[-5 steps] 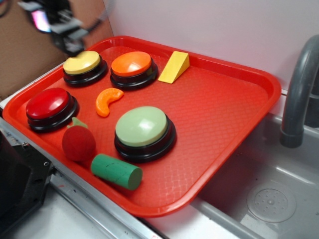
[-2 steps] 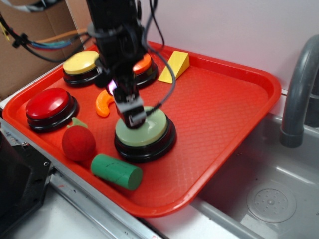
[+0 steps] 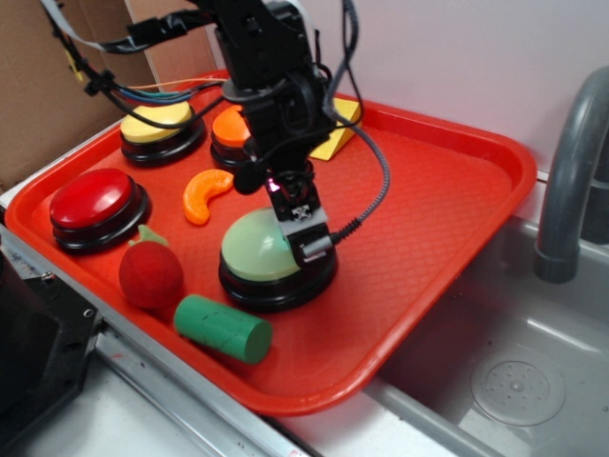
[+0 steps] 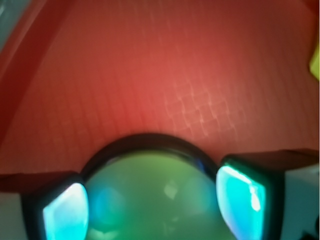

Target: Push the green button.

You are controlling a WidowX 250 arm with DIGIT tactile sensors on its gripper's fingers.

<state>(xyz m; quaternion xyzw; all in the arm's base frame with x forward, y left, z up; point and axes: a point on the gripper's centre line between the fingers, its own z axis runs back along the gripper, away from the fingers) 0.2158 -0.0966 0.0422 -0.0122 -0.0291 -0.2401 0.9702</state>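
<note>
The green button (image 3: 252,249) has a pale sage-green dome on a black base and sits in the front middle of the red tray (image 3: 447,200). My gripper (image 3: 304,238) points down onto the right half of the dome and appears to touch it. In the wrist view the dome (image 4: 160,200) fills the gap between my two fingers (image 4: 62,215), which stand wide apart, lit cyan. The gripper (image 4: 152,210) is open and holds nothing.
On the tray are a red button (image 3: 90,200), a yellow button (image 3: 157,124), an orange button (image 3: 228,126) partly behind the arm, a yellow wedge (image 3: 335,143), an orange slice (image 3: 205,193), a red strawberry (image 3: 149,273) and a dark green cylinder (image 3: 222,328). A sink with a grey faucet (image 3: 571,171) lies to the right.
The arm came from the tray's back left corner down onto the green button, then shifted a little right across the dome. Nothing else moved.
</note>
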